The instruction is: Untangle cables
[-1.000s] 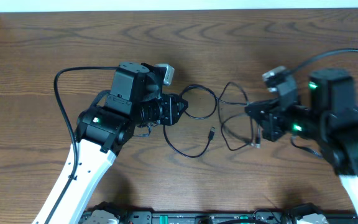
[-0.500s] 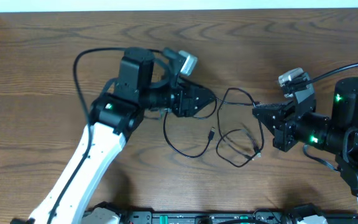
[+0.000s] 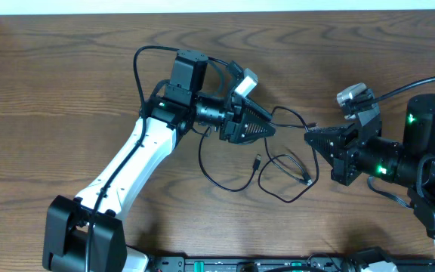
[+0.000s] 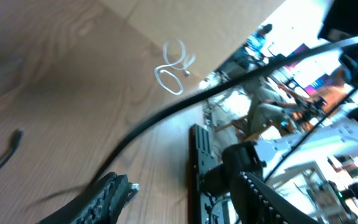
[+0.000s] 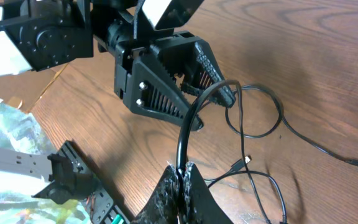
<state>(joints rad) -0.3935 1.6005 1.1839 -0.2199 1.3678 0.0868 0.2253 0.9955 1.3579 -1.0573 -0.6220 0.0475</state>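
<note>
- Overhead: my left gripper reaches to the right over the table, and my right gripper points back at it from close by. The black cords sprawl in loose loops between and below the two, with a plug end lying free on the wood. From up here I can't read either jaw gap.
- Left wrist: all blur and tilt. One of my ribbed left fingers sits at the bottom edge. The only sight of the white cord is here, a small curl far off near the table's edge, well apart from the black tangle. A blurred dark cable slants across the view; I can't tell which one it is.
- Right wrist: here's the clear look. My right fingers are pressed together on one black cord, which arches up and over toward the left gripper's tip. The left jaws stand partly apart; whether the cord touches them I can't tell. More loops lie on the wood to the right.
</note>
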